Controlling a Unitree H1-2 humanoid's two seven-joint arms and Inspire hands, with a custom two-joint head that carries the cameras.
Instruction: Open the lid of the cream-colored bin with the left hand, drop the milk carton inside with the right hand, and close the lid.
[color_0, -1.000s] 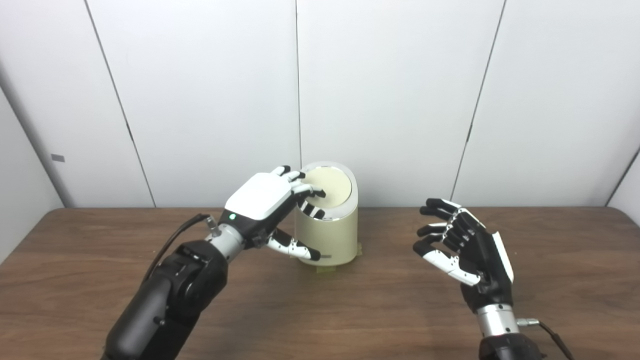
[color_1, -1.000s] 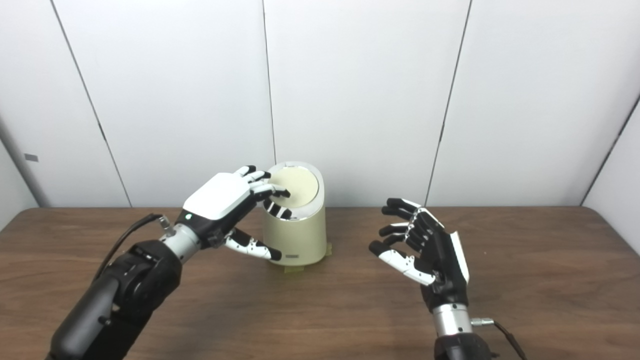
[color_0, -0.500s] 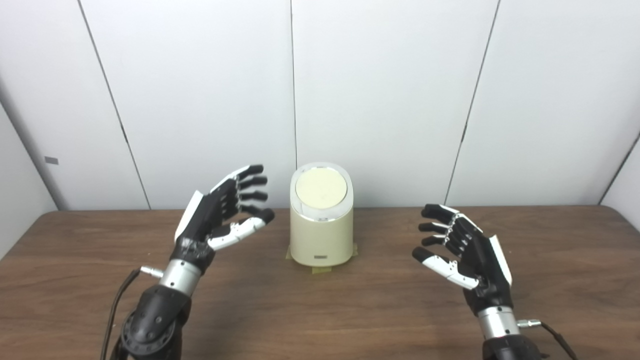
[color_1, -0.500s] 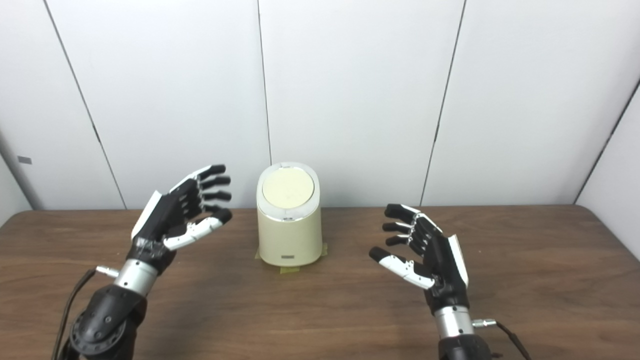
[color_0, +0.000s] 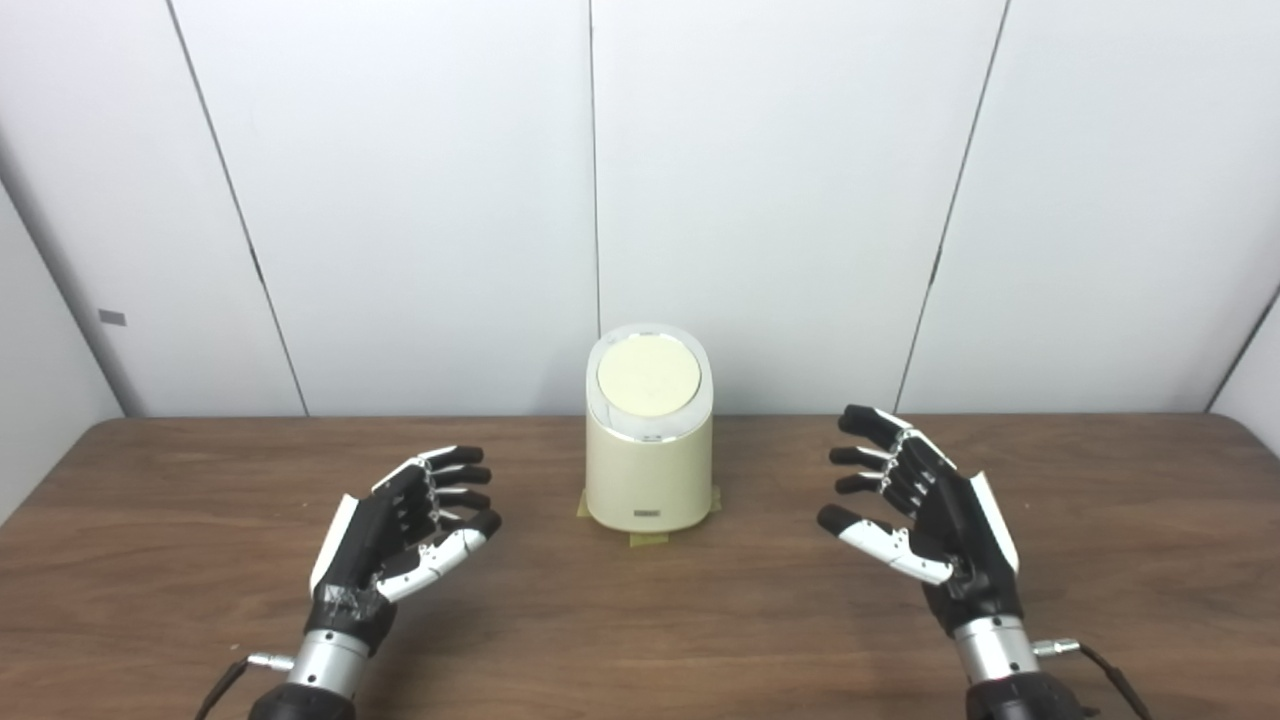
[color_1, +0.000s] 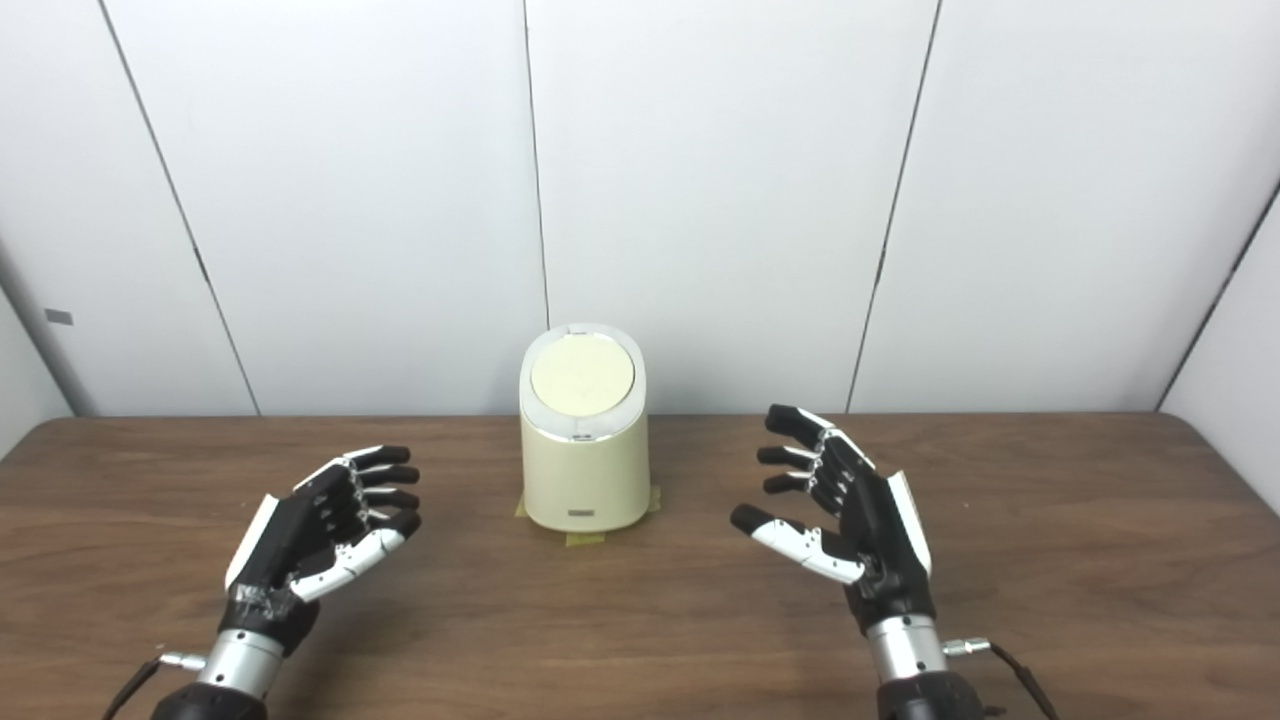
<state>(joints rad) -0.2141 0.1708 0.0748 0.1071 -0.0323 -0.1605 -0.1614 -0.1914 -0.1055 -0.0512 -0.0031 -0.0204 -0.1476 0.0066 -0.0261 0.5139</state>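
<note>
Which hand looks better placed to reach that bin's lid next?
Neither clearly. The lid is shut, no carton shows, and both hands are open beside the cream-colored bin, touching nothing. The left hand sits lower and nearer the camera than the right hand. The task assigns the lid to the left.

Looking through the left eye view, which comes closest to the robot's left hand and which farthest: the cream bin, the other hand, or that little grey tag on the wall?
1. Cream bin, to the right of the left hand.
2. Grey tag, up on the back wall, at its left end.
3. Right hand, to the right of the bin.
</note>
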